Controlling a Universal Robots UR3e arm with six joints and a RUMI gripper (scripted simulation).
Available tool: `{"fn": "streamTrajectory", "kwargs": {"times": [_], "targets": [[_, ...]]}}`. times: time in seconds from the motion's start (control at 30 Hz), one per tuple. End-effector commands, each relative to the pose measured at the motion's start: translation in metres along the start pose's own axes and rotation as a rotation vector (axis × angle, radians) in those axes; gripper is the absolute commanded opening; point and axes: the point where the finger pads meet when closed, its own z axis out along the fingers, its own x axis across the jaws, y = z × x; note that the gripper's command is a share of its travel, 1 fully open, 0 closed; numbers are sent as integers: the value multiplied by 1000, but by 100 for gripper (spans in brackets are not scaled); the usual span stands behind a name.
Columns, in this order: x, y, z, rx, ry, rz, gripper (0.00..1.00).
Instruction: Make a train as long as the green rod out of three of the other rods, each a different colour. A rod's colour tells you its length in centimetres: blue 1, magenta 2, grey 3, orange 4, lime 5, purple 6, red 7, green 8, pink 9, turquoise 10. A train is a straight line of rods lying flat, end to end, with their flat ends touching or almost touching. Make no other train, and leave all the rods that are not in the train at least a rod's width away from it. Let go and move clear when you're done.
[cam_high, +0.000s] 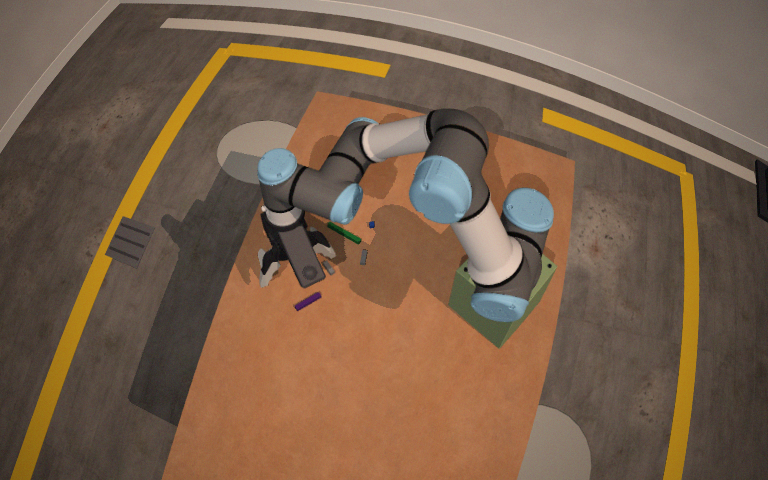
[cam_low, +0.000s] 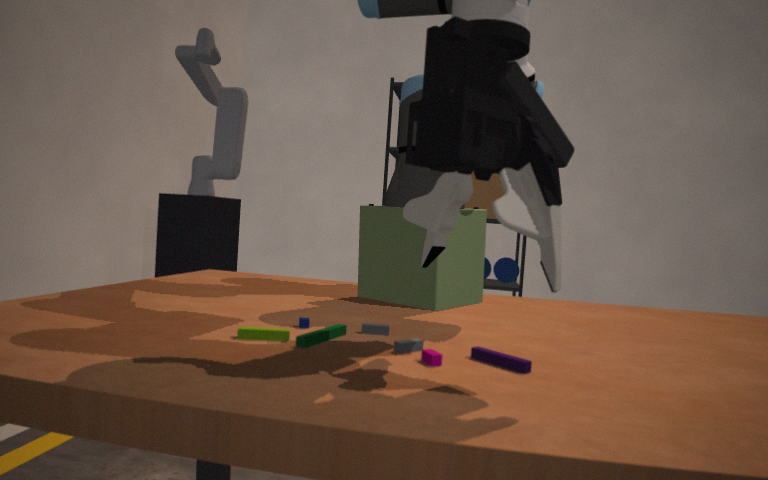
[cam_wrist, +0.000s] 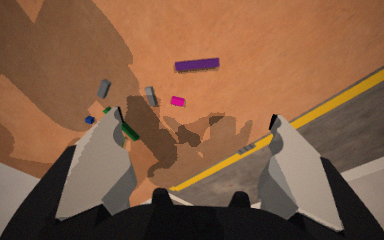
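Note:
The green rod (cam_low: 320, 335) lies flat on the orange table, and in the wrist view (cam_wrist: 129, 131) one finger partly hides it. Beside it lie a lime rod (cam_low: 263, 333), a small blue rod (cam_low: 304, 322), two grey rods (cam_low: 374, 328) (cam_low: 408, 345), a magenta rod (cam_low: 431, 357) and a purple rod (cam_low: 500, 359). All lie apart, none end to end. My gripper (cam_low: 490, 274) is open and empty, high above the rods near the magenta one. The wrist view shows the purple rod (cam_wrist: 197, 64), the magenta rod (cam_wrist: 177, 101) and the blue rod (cam_wrist: 89, 120) far below.
The arm's green base block (cam_low: 421, 257) stands behind the rods. The table edge and the floor's yellow line (cam_wrist: 300, 120) show under the gripper in the wrist view. A grey robot arm (cam_low: 218, 113) on a black pedestal stands beyond the table.

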Motion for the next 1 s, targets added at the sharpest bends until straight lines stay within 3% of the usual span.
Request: {"fn": "streamTrajectory", "kwargs": {"times": [0.0, 0.2, 0.27, 0.77, 0.97], "targets": [[-2, -1, -1, 2, 7, -167, 100], [-5, -2, -1, 1, 8, -399, 100], [-5, -2, -1, 1, 8, -399, 100], [-11, -1, -1, -1, 8, -994, 100], [-12, 0, -1, -2, 8, -1127, 100]]}}
